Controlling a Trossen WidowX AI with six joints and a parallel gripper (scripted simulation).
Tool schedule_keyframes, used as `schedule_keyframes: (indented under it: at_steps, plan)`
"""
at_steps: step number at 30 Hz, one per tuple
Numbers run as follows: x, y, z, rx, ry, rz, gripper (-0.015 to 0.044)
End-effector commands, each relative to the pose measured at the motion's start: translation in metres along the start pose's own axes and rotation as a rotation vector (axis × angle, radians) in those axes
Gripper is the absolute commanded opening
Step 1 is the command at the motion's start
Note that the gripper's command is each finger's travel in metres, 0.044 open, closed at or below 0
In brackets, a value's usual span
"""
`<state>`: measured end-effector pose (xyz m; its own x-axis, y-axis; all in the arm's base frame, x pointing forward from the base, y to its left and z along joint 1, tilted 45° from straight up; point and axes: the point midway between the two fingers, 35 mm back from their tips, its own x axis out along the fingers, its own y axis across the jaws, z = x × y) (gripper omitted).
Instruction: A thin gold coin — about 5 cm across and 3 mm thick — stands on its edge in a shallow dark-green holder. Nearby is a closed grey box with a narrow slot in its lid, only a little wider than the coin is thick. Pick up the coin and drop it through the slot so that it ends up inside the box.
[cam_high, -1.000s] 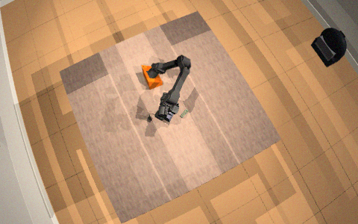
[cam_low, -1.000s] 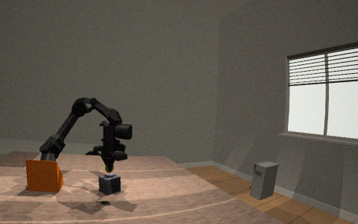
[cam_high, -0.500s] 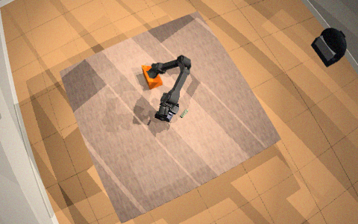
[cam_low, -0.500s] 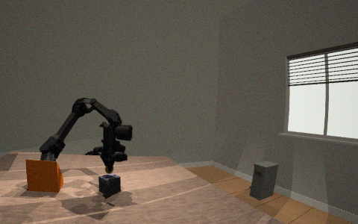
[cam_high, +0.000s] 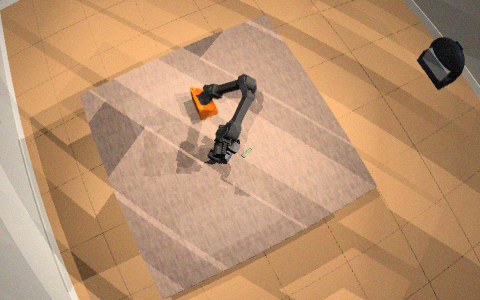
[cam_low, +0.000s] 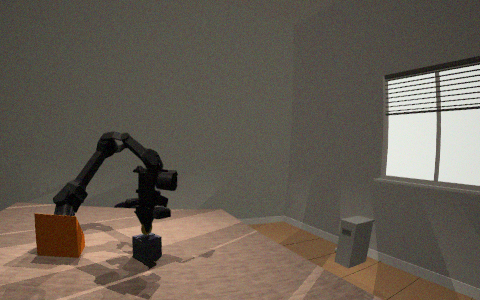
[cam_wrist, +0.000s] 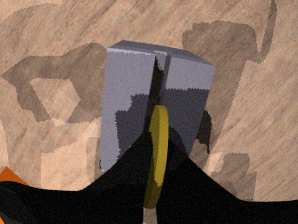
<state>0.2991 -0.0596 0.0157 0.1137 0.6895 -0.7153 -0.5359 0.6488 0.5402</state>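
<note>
My gripper (cam_wrist: 152, 140) (cam_low: 145, 225) (cam_high: 215, 159) is shut on the gold coin (cam_wrist: 158, 129) (cam_low: 145, 231) and holds it on edge, pointing down. The coin hangs just above the lid of the grey box (cam_wrist: 127, 86) (cam_low: 147, 250), in line with the narrow dark slot (cam_wrist: 160, 72). From the wrist view I cannot tell whether the coin's lower edge touches the slot. The box is mostly hidden under the gripper in the overhead view. The dark-green holder (cam_high: 246, 152) lies empty on the mat a short way beyond the box.
The arm's orange base block (cam_high: 205, 107) (cam_low: 57, 235) stands on the brown mat (cam_high: 165, 210). A grey bin (cam_low: 354, 240) stands by the far wall under the window. A dark round device (cam_high: 442, 62) sits off the mat at the top right.
</note>
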Motion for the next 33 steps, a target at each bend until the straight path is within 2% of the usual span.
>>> schedule_keyframes:
  at_steps: [1,10,16,25,33]
  plan:
    - [0.003,0.001,-0.001,0.008,-0.004,0.004,0.0000]
    - [0.006,0.001,-0.001,0.009,-0.004,0.004,0.0000]
    - [0.004,0.000,0.000,0.001,0.000,0.000,0.0157]
    - [0.004,0.000,0.000,0.001,0.000,0.000,0.0161]
    - [-0.013,0.000,-0.001,0.002,0.001,0.000,0.0371]
